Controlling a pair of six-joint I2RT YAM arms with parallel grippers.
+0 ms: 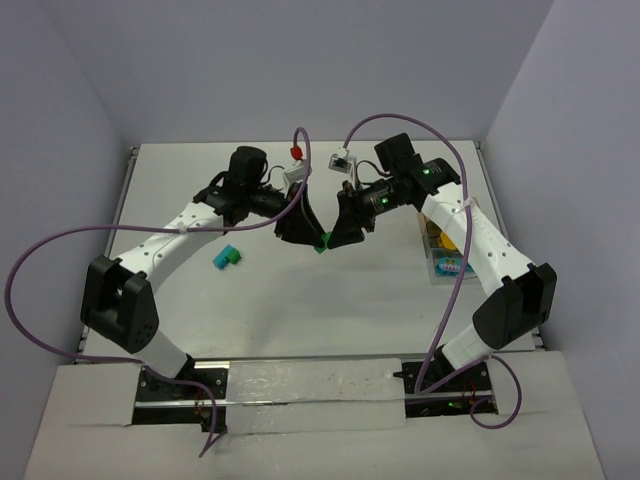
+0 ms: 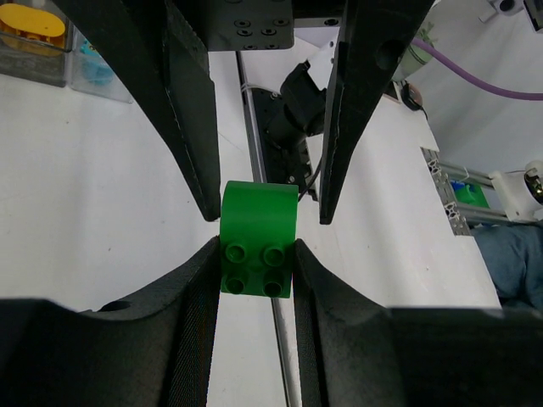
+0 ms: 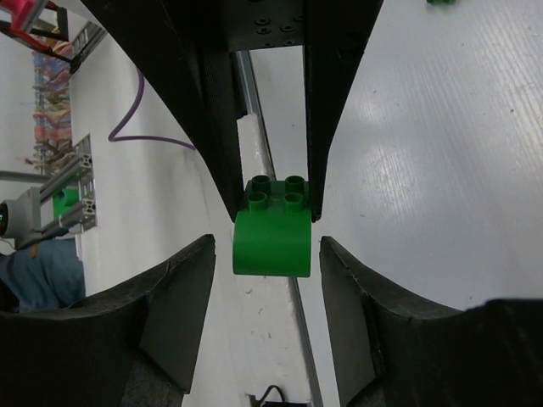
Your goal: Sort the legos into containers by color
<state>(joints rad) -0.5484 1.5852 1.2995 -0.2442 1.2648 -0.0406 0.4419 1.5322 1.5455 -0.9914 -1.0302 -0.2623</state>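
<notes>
Lego (image 2: 257,246) pinched by left fingers (image 2: 191,339); right fingers (image 3: 170,322) open around it.

1. The bench (image 1: 300,310) is a flat white top, faintly ribbed in the right wrist view, with a metal rail (image 1: 483,160) along its side.
2. A teal lego (image 1: 227,258) lies on the left half, right against another lego.
3. The containers (image 1: 447,262) stand against the right edge, touching each other and partly hidden. The far one holds a yellow piece (image 2: 30,24). The near, clear one holds a teal piece (image 2: 95,66).
4. A green lego (image 1: 321,243) is at mid-bench; it is held above the surface.
5. Another green piece (image 3: 439,2) lies on the bench, cut off by the top edge of the right wrist view.
</notes>
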